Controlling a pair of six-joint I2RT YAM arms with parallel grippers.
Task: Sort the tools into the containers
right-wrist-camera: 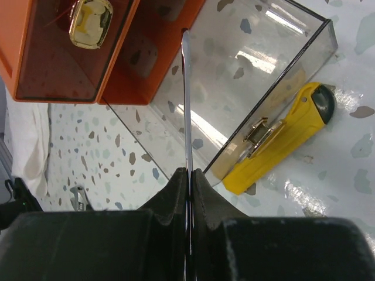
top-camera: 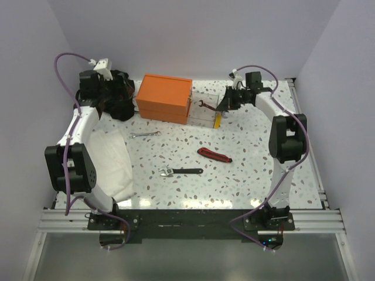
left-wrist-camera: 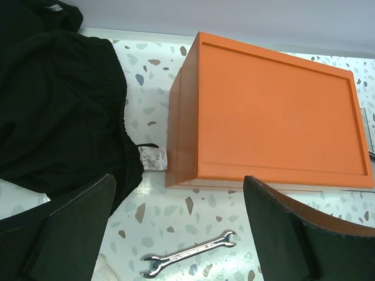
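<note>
As the top view shows it, the orange rectangular plastic box (top-camera: 164,96) stands at the far side of the speckled table (top-camera: 252,175), with its clear plastic drawer tray (top-camera: 206,116) pulled out to the right.
- Right gripper (top-camera: 225,100): over the tray, pinching a small silver metal wrench (top-camera: 202,105).
- Slim yellow utility knife (top-camera: 217,120): on the table just beside the tray.
- Second silver open-ended wrench (top-camera: 145,134), red-and-black utility knife (top-camera: 214,154), dark-handled adjustable wrench (top-camera: 180,171): loose on the table, apart from one another.

Left wrist view:
- Left gripper (left-wrist-camera: 179,193): fingers (left-wrist-camera: 76,234) spread wide, nothing between them. It is above the black cloth, with the box beyond.
- Black cloth bundle (left-wrist-camera: 58,105): left of the box.

Right wrist view:
- Fingers pressed together on the held wrench, which is seen edge-on over the tray.
- Yellow knife alongside the tray's outer wall.
</note>
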